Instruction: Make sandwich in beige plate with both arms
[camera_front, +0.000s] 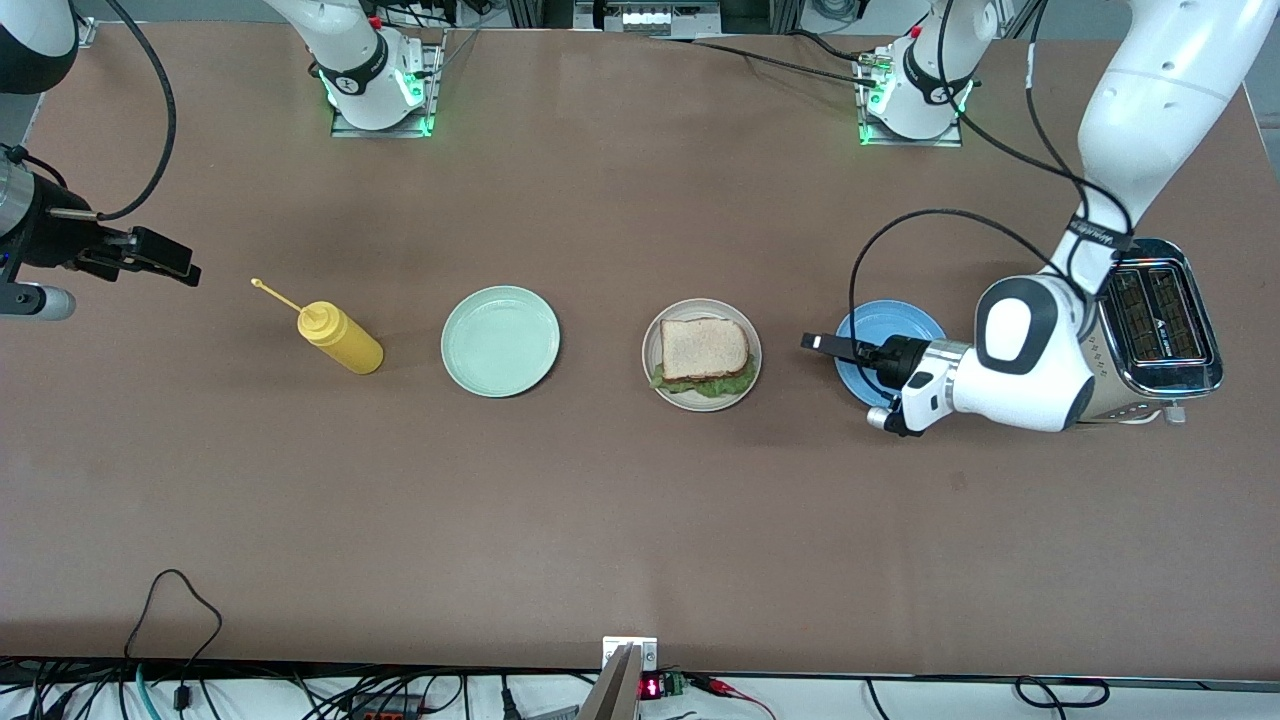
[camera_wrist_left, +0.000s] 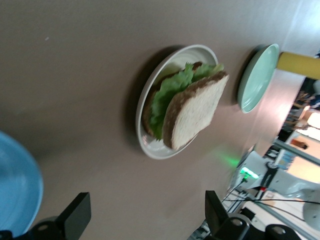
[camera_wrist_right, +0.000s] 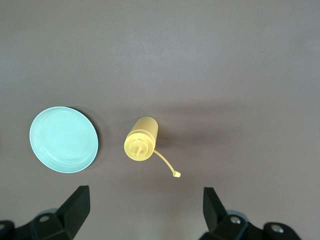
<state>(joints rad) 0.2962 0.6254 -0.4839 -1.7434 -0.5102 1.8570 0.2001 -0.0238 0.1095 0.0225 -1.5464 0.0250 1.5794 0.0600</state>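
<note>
The sandwich (camera_front: 705, 350), two bread slices with green lettuce between them, lies on the beige plate (camera_front: 648, 360) in the middle of the table. In the left wrist view the sandwich (camera_wrist_left: 192, 107) lies whole on the plate (camera_wrist_left: 155, 152). My left gripper (camera_front: 830, 348) is open and empty, low over the edge of a blue plate, pointing at the sandwich; its own view shows the gripper (camera_wrist_left: 146, 205) apart from the sandwich. My right gripper (camera_front: 185, 268) is open and empty over bare table at the right arm's end; its own view shows the same (camera_wrist_right: 145, 197).
A blue plate (camera_front: 900, 320) lies under the left hand, and a toaster (camera_front: 1160, 315) stands at the left arm's end. A mint green plate (camera_front: 500, 341) and a yellow mustard bottle (camera_front: 340, 338) lie between the sandwich and the right gripper.
</note>
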